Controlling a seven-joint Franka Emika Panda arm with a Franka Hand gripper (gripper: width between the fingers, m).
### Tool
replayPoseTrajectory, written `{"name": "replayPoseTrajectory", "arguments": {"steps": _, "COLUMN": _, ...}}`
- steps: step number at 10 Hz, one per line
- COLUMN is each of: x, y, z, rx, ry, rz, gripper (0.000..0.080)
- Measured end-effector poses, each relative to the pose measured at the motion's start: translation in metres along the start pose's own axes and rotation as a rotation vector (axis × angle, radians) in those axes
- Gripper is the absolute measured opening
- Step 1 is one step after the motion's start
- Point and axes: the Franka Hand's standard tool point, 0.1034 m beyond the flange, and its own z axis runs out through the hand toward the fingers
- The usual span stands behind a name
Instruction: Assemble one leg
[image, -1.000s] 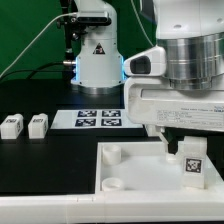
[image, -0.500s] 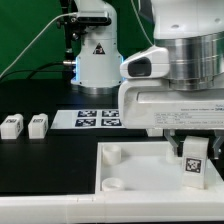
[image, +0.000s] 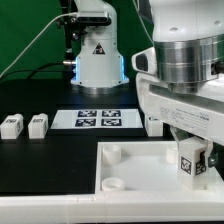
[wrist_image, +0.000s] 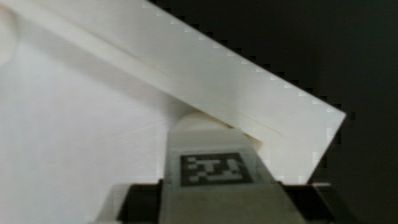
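Leg (image: 189, 163), a small white block with a black-and-white tag on its face, stands upright between the fingers of the gripper (image: 190, 160), which is clenched on it from both sides. In the wrist view the same leg (wrist_image: 215, 160) fills the space between the two dark fingertips (wrist_image: 139, 202), its tag facing the camera, and the gripper (wrist_image: 217, 200) presses against its flanks. The held leg is over the tabletop plate (image: 135, 172), a large flat white square part with raised round sockets, near that plate's near corner on the exterior view's right; whether its lower end touches the plate cannot be told. In the wrist view the plate (wrist_image: 89, 120) shows as a broad white surface with a raised edge running diagonally behind the leg.

One corner socket (image: 111, 153) sits at the plate's far corner on the exterior view's left, and a second socket (image: 112, 184) lies nearer the camera on the same side; both are well apart from the held leg.

Beyond the plate, on the black table (image: 45, 155), the marker board (image: 98, 119) lies flat with its tags up. To the exterior view's left of it, two more legs (image: 11, 125) (image: 37, 124) lie side by side, apart from each other. Another small white block (image: 155, 124) shows just beside the marker board under the arm, partly hidden. The robot base (image: 98, 55) stands behind the board.
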Motion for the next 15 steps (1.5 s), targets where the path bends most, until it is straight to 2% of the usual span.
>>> {"name": "replayPoseTrajectory", "arguments": {"steps": 3, "x": -0.006, "y": -0.001, "z": 0.001, "rx": 0.001, "ry": -0.013, "rz": 0.513, "gripper": 0.0297}}
{"name": "replayPoseTrajectory", "arguments": {"steps": 5, "x": -0.007, "y": -0.001, "z": 0.002, "rx": 0.006, "ry": -0.007, "rz": 0.743, "gripper": 0.0297}}
{"name": "replayPoseTrajectory", "arguments": {"steps": 8, "x": -0.007, "y": -0.001, "z": 0.002, "rx": 0.009, "ry": -0.002, "rz": 0.695, "gripper": 0.0301}}
{"name": "replayPoseTrajectory", "arguments": {"steps": 9, "x": -0.008, "y": -0.001, "z": 0.002, "rx": 0.009, "ry": -0.002, "rz": 0.687, "gripper": 0.0533}}
{"name": "replayPoseTrajectory", "arguments": {"steps": 10, "x": -0.012, "y": 0.002, "z": 0.003, "rx": 0.002, "ry": -0.003, "rz": 0.556, "gripper": 0.0533}}
{"name": "replayPoseTrajectory", "arguments": {"steps": 11, "x": -0.013, "y": 0.003, "z": 0.004, "rx": 0.001, "ry": -0.006, "rz": 0.494, "gripper": 0.0627}}
{"name": "replayPoseTrajectory", "arguments": {"steps": 13, "x": -0.012, "y": 0.005, "z": 0.002, "rx": -0.003, "ry": 0.007, "rz": 0.14, "gripper": 0.0643}}
{"name": "replayPoseTrajectory", "arguments": {"steps": 14, "x": -0.017, "y": 0.005, "z": 0.004, "rx": -0.015, "ry": 0.024, "rz": -0.041, "gripper": 0.0648}}
{"name": "replayPoseTrajectory", "arguments": {"steps": 15, "x": -0.016, "y": 0.005, "z": 0.004, "rx": -0.017, "ry": 0.025, "rz": -0.131, "gripper": 0.0649}}
